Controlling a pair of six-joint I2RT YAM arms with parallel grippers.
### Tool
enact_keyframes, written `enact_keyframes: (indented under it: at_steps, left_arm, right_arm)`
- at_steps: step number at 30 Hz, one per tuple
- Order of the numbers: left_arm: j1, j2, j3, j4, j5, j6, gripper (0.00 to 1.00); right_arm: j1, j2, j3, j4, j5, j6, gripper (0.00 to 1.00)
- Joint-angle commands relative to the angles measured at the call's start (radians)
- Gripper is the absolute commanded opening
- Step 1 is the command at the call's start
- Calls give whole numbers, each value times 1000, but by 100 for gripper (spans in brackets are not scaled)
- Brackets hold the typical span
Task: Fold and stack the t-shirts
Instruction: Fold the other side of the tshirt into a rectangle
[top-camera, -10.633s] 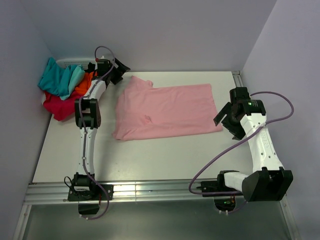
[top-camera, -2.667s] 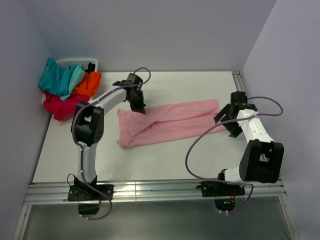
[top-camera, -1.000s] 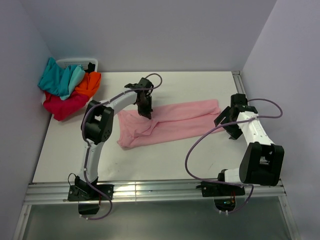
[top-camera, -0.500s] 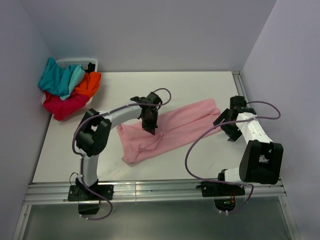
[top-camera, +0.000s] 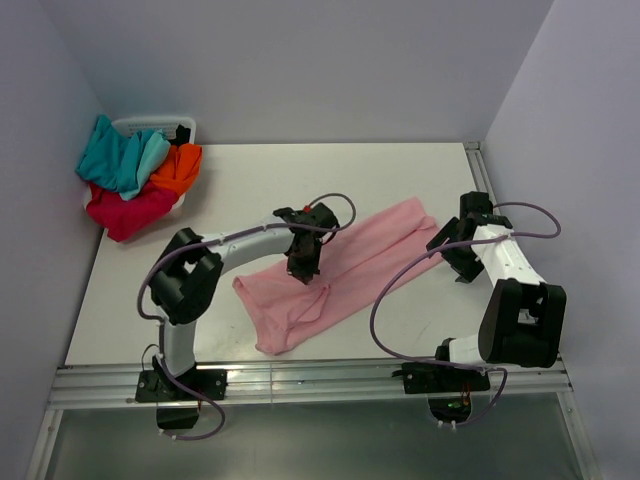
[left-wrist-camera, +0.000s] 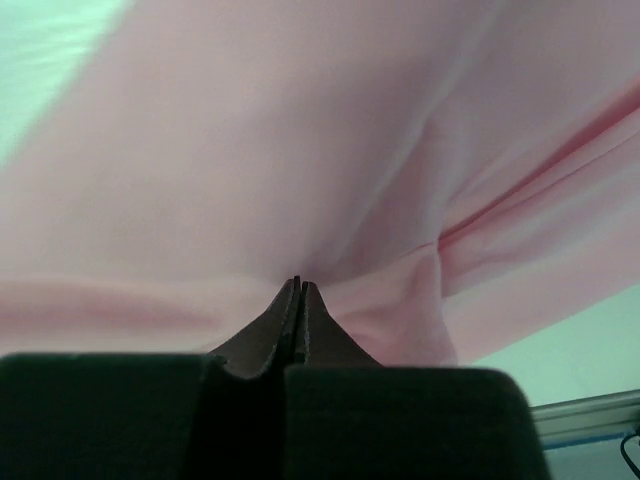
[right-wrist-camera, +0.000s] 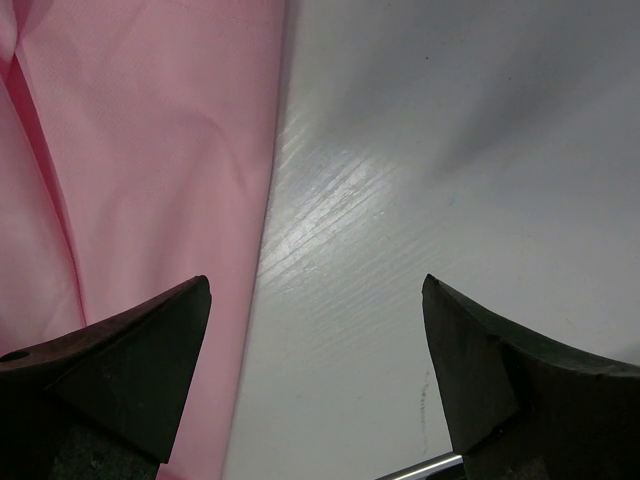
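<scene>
Mostly, the light pink t-shirt (top-camera: 355, 250) is easy to find. It lies as a long, creased band slanting across the bench (top-camera: 250, 180), from just beside the right wrist down toward the near edge, a little left of centre. From above you cannot see the left jaws, because the wrist covers them. The left wrist camera shows them pressed together on a pinch of the pink cloth, which gathers into folds at their tips. That view is soft and blurred, so seams and hems are hard to make out.

The right jaws stand wide apart and hold nothing. They are over bare bench, with the pink edge just beside one finger. The tips are just clear of the bench.

At the far left corner the teal t-shirt (top-camera: 115, 155), the orange t-shirt (top-camera: 175, 168) and the crimson t-shirt (top-camera: 125, 210) lie in a heap. They hide most of a white basket (top-camera: 150, 123). A purple cable (top-camera: 373, 310) from the right arm crosses the pink cloth.
</scene>
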Motion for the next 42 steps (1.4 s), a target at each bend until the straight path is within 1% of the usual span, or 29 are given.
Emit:
enact_keyframes:
  at_steps: [1,3,9,14,19,22,26,29,31,32,34,36,37,38,40,41,42]
  left_arm:
    - [41,-169,39,-77,-156,-29,0]
    - [50,-196,36,-69,-140,-20,0]
    - [21,-109,5,-15,-20,-26,0]
    - [-19,-57,51,-37,-2,-8,0]
    - [-62,-31,45,-38,41,-17,0]
    - [-88,-31,63,-57,48,-17,0]
    - [-125,-20,97,-83,132,-5,0]
    - [-155,21,140,-144,195,41,0]
    - [-180,55,177,-211,206,74,0]
    - [-194,64,213,-234,207,104,0]
    - [-200,48,249,-270,128,103,0]
    - [-189,-18,275,-267,30,60,0]
    - [-177,-49,258,-238,-19,39,0]
    - [-137,-80,238,-221,-32,-7,0]
    - [-77,-156,188,-186,-49,-44,0]
    - [-19,-176,134,-160,-58,-69,0]
    - [7,-210,113,-149,-70,-74,0]
  right_arm:
    - [-10,-2,1,23,9,-14,93]
    - [-10,10,11,26,3,-17,93]
    - [-10,62,61,25,-11,-17,93]
    - [-10,95,110,13,-5,-23,93]
    - [-12,114,121,14,-5,-24,93]
    - [-12,124,112,23,-3,-29,93]
    - [-12,139,101,36,-3,-28,93]
    - [-12,150,106,40,-12,-23,93]
    - [-12,159,117,40,-14,-23,93]
    - [-12,162,118,39,-14,-21,93]
    - [-12,165,126,39,-17,-23,93]
    - [-12,165,130,37,-22,-18,93]
    - [-12,164,139,33,-22,-18,92]
    - [-12,161,146,25,-25,-15,92]
    - [-10,141,175,16,-35,-9,91]
    - [-9,134,190,8,-48,-8,90]
    - [-1,131,207,3,-49,-6,88]
